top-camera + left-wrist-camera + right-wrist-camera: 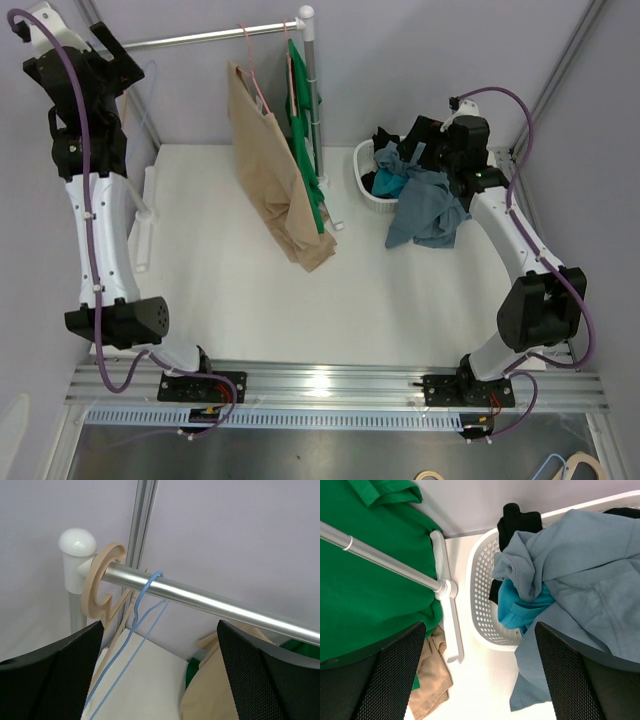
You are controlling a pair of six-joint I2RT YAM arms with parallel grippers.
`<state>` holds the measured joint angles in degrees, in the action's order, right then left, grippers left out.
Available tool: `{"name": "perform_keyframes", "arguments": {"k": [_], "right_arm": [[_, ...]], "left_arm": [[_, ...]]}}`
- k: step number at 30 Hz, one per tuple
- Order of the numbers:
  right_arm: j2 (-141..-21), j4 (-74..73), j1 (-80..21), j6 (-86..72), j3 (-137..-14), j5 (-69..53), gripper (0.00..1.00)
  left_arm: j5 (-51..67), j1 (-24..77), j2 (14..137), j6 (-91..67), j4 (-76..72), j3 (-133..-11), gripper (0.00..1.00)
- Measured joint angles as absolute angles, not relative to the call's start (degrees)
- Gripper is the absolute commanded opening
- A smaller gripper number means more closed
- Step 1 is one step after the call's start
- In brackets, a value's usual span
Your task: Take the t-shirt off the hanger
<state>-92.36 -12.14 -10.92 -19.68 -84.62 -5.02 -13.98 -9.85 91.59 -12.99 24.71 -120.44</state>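
A tan t-shirt [268, 175] hangs on a pink hanger [253, 72] from the metal rail [215, 36]. A green t-shirt [306, 150] hangs just right of it, by the white post. My left gripper [115, 60] is open and empty, high at the rail's left end. In the left wrist view it [160, 642] sits just below the rail [210, 602], with an empty blue hanger [145, 605] and the tan shirt [220, 690] between its fingers. My right gripper [422, 142] is open and empty over the basket; in the right wrist view it [480, 635] is above the basket rim.
A white laundry basket [368, 190] at the back right holds dark and teal clothes, and a grey-blue shirt [430, 210] drapes over its front. The rack's white foot [447, 625] lies between the green shirt [365, 580] and the basket [485, 595]. A tan hanger hook [100, 585] sits at the rail's end.
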Motion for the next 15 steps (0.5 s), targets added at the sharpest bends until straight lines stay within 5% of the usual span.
{"name": "perform_keyframes", "arguments": {"k": [15], "right_arm": [[-85.8, -20.8, -8.9, -21.4, -72.3, 3.0, 0.93]], "left_arm": [[-20.9, 2.2, 74.3, -15.7, 35.6, -112.6, 0.99]]}}
